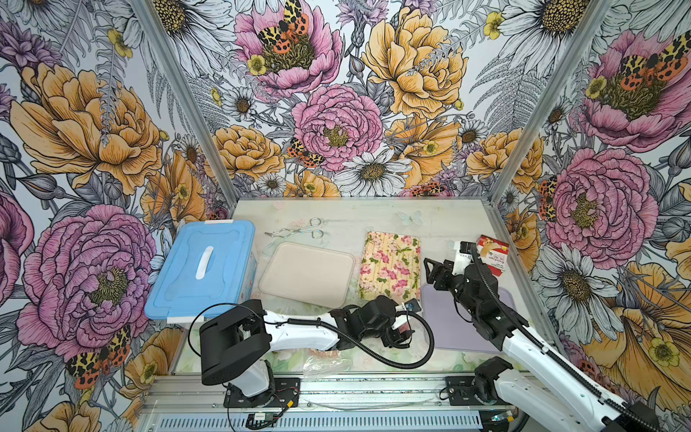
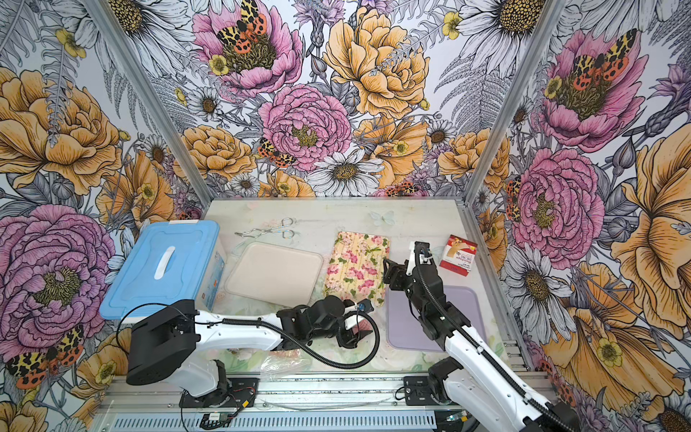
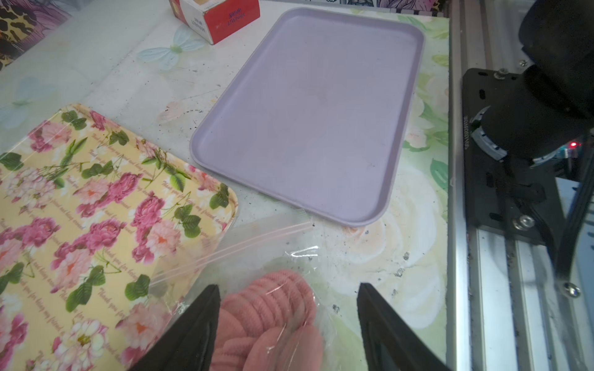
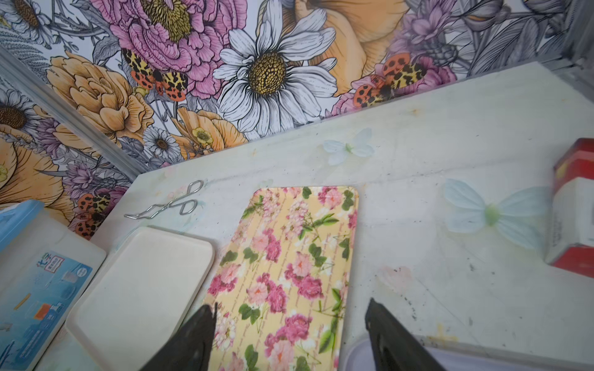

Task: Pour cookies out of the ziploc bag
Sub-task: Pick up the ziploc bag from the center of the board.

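We see the blue box (image 1: pixel 202 262) well left of the floral tray (image 1: pixel 389 265), the beige tray (image 1: pixel 306 275) between them, and the lilac tray (image 3: pixel 305 112) just right of the floral tray's near end. The bag (image 3: pixel 257 237) lies at the floral tray's near right corner, its zip end over that corner, pink cookies (image 3: pixel 273 308) inside. Our left gripper (image 3: pixel 287 286) straddles the cookies, jaws apart. Our right gripper (image 4: pixel 291 303) hangs by the floral tray's right edge, jaws apart and empty.

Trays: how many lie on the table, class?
3: a cream rectangular tray beside the blue-lidded box, a yellow floral tray in the middle, a lilac tray partly behind the right arm.
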### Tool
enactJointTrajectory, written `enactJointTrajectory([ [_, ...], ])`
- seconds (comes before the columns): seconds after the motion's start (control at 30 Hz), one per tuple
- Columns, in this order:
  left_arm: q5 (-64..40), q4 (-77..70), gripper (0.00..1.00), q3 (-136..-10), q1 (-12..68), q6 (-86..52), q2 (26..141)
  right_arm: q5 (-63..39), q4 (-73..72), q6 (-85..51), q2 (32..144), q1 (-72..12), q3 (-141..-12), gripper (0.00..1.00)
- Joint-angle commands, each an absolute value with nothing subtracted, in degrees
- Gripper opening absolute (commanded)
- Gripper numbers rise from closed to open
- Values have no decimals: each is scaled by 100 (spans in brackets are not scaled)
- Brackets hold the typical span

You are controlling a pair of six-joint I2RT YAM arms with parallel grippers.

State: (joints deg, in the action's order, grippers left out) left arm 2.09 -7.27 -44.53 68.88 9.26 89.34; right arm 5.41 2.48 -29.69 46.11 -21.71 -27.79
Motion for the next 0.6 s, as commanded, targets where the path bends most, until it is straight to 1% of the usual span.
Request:
enactJointTrajectory([
  [0.0, 518, -342, 69, -4539, 6864, 1285, 8764, 517, 518, -2773, 4609, -1892, -2771, 78],
  [0.07, 659, -161, 67, -4598, 6847, 1410, 8723, 448, 504, -2830, 4665, -1725, -2760, 78],
  [0.17, 313, 4, 65, -4671, 6770, 1435, 8756, 146, 507, -2883, 4857, -1586, -2866, 78],
  [0.23, 408, 59, 65, -4757, 6747, 1440, 8878, 59, 501, -2906, 4913, -1560, -2933, 78],
  [0.43, 128, 151, 60, -5081, 6623, 1439, 9422, -92, 510, -2907, 4780, -1532, -2923, 78],
  [0.57, 189, 256, 58, -5189, 6548, 1454, 9601, -155, 509, -2933, 4617, -1487, -2906, 79],
])
